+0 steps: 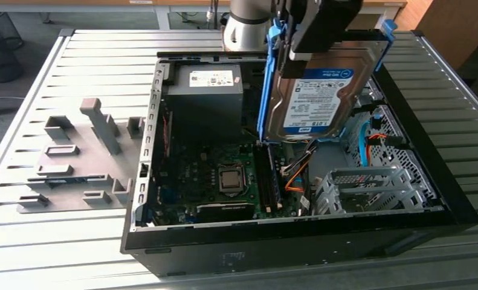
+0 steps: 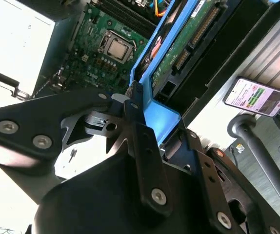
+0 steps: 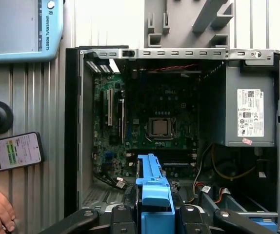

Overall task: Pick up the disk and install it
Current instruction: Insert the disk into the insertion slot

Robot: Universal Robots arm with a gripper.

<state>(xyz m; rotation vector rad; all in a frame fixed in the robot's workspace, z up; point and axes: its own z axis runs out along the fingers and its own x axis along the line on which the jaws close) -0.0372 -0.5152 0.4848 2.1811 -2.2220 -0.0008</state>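
We see the gripper (image 1: 323, 42) clamped on the disk (image 1: 315, 103), which hangs upright over the open computer case (image 1: 456, 211). Below the disk's lower edge, loose cables (image 1: 297, 172) lie between the motherboard (image 1: 222, 175) and the silver drive cage (image 1: 371, 187), with the power supply (image 1: 206, 90) alongside.

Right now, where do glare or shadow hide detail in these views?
Second wrist view: the area beside the motherboard is blown out to white, though the disk in the pincer reads fine. First wrist view: the table slats wash out pale. Exterior view: the computer case interior sits in shadow, while the disk's label is evenly lit.
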